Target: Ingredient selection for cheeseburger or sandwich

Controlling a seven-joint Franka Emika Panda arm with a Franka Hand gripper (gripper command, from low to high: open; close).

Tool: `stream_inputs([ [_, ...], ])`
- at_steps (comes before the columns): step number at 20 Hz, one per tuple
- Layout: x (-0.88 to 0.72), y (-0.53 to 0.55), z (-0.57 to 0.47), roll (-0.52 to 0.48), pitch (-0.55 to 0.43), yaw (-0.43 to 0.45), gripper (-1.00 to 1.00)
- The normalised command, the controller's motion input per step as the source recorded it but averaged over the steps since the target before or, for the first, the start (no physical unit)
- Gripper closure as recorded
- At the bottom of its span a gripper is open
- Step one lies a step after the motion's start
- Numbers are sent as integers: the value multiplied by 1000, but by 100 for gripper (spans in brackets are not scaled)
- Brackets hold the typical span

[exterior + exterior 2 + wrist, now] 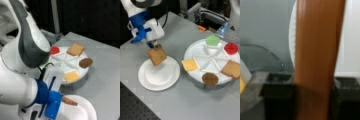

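Hanging over the white paper plate (pixel 158 75), the gripper (pixel 153 45) pinches a tan-brown toast square (pixel 157 56) by its upper edge, so the slice dangles tilted, one corner down, clear of the plate's surface as far as I can judge. In the wrist view the toast (pixel 317 50) fills the middle, clamped between two dark pads (pixel 277 100). The edge grip makes sense: a flat piece is easiest nipped across its thickness.

Plate bare; no stack begun on it.

To a front view's right sits the divided round tray (pixel 195 53), its ribs keeping each ingredient in its own wedge. Green disc (pixel 212 40) and red disc (pixel 231 48) at the far side, a second toast square (pixel 232 69) at the right edge, dark brown round patty (pixel 210 78) nearest the bottom, yellow-orange cheese square (pixel 190 64) on the side facing the plate. One wedge seems empty.

In a front view the arm (pixel 25 37) blocks much; the held toast (pixel 69 101) shows only as a sliver over the plate (pixel 85 110). Grey table (pixel 182 105) beneath everything.
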Motion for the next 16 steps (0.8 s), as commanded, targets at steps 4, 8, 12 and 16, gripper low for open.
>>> stream_inputs([
  [4,403,-248,-162,240,-53,223,100],
  [8,453,-179,-235,282,-95,175,100],
  [12,447,-164,-213,262,-103,141,100],
  [16,349,-214,-121,275,-97,141,100],
])
